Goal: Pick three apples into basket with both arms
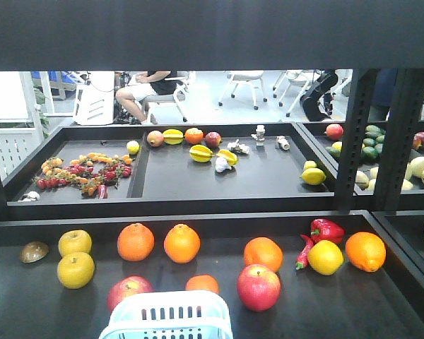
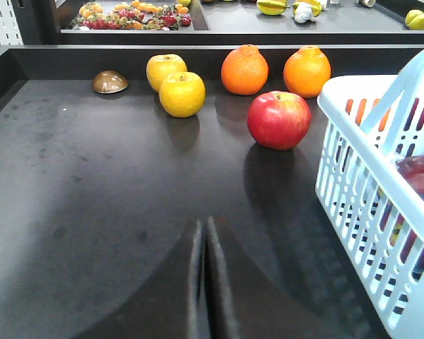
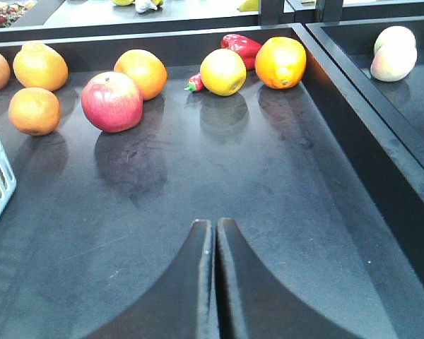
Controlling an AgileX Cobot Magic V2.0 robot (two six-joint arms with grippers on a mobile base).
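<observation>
Dark tray surface [image 3: 268,212], scuffed, carries the fruit. Nearest, the left gripper [image 2: 204,282] and right gripper [image 3: 215,282] both sit low with jaws pressed together, empty. The basket [image 2: 353,183] stands at the near edge and seems to hold one dark red fruit already. Left apple [image 2: 279,119] lies just beside the basket; right apple [image 3: 112,101] touches an orange [image 3: 144,73]. Risk: round, smooth fruit may roll when nudged, or the neighbouring orange may be grasped instead.
</observation>
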